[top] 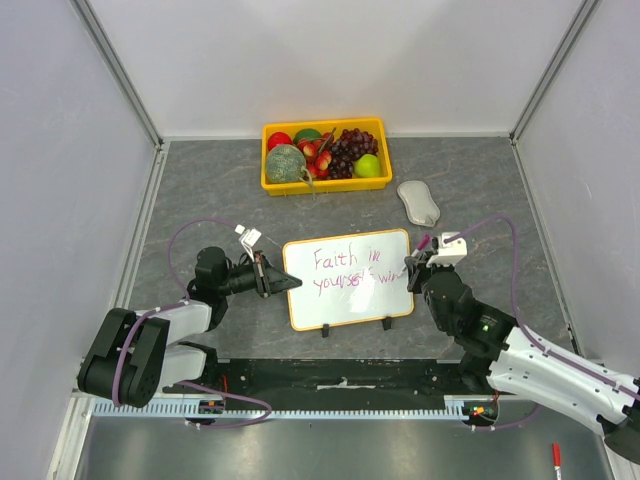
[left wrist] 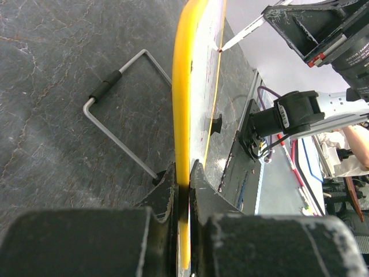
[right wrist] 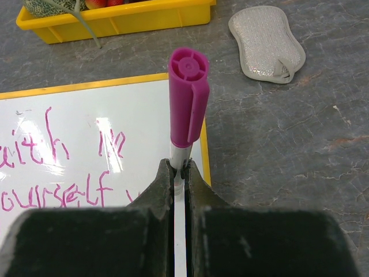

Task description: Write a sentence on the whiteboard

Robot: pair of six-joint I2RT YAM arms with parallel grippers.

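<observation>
The whiteboard (top: 345, 305) stands propped on its wire stand (left wrist: 115, 112) at the table's middle, its yellow rim (left wrist: 183, 98) seen edge-on in the left wrist view. The pink sentence (top: 352, 270) reads "Faith in yourself win" in two lines, and part of it (right wrist: 52, 147) shows in the right wrist view. My left gripper (top: 268, 276) is shut on the board's left edge (left wrist: 183, 176). My right gripper (top: 421, 263) is shut on a pink-capped marker (right wrist: 187, 104) at the board's right edge. The marker's tip (left wrist: 233, 39) touches the board's face.
A yellow fruit tray (top: 325, 187) stands behind the board. A grey eraser pad (top: 418, 202) lies to the tray's right, also in the right wrist view (right wrist: 266, 43). A red marker (top: 556, 458) lies off the table at the near right. Grey walls enclose three sides.
</observation>
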